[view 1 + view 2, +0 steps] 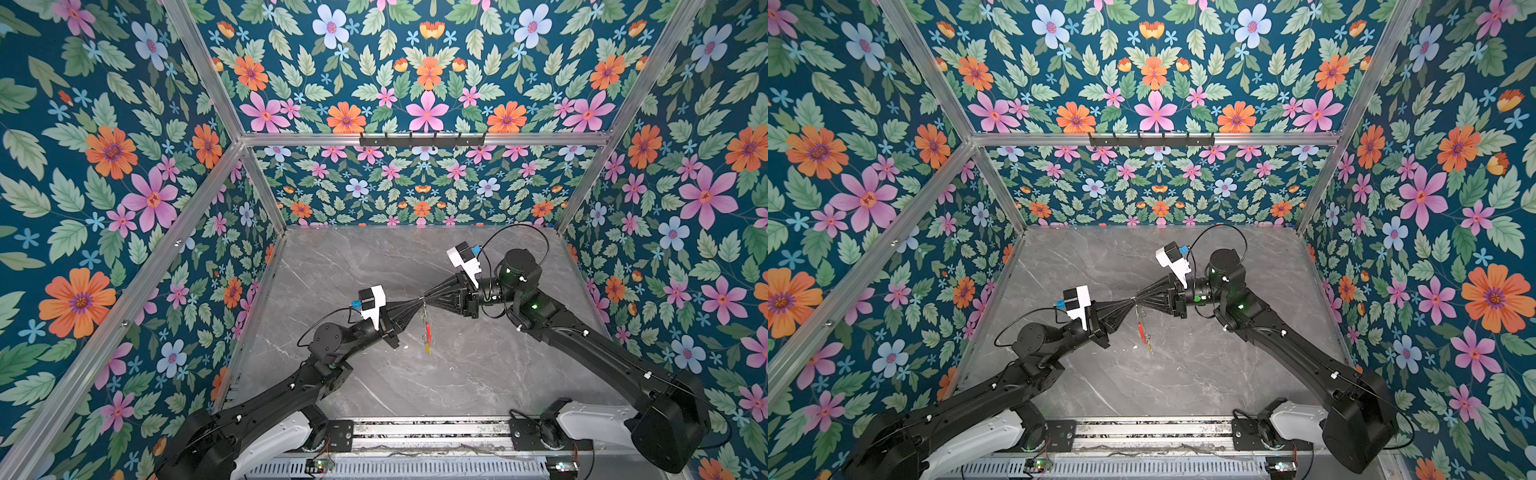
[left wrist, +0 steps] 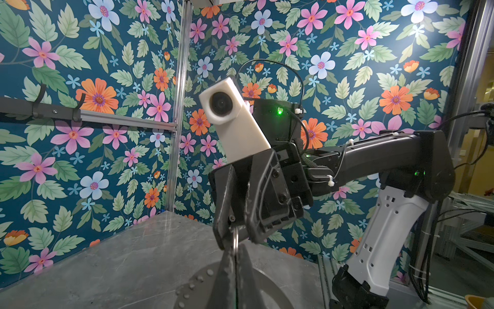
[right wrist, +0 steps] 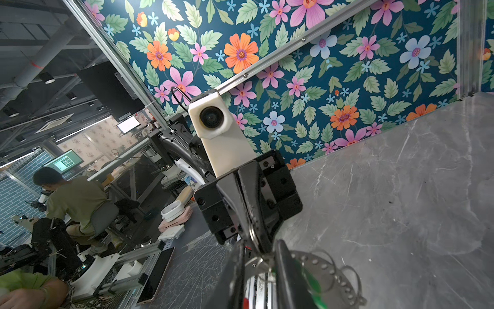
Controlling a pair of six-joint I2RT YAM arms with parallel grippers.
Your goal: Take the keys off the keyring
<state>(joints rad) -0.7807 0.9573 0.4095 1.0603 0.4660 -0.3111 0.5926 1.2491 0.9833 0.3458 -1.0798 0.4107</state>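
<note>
Both arms meet tip to tip in mid-air over the grey marble tabletop point(image 1: 498, 374). The left tool point(image 1: 417, 304) is pressed together and pinching a small silver ring point(image 2: 235, 240) of the keyring point(image 1: 427, 330). The rest of the loop dangles straight down from that meeting point, clear of the surface. Its red sleeve is partway down, and the yellow-headed key point(image 1: 427, 348) hangs at the very bottom in both top views.

The right tool point(image 1: 428, 297) has its fingers nearly together, with that same little ring sitting in the narrow gap. Honestly I can't tell if it's actually gripping the ring or only close around it. The green smear point(image 3: 314, 290) right up against the right wrist camera is probably the green key, but it's too blurry to say.
</note>
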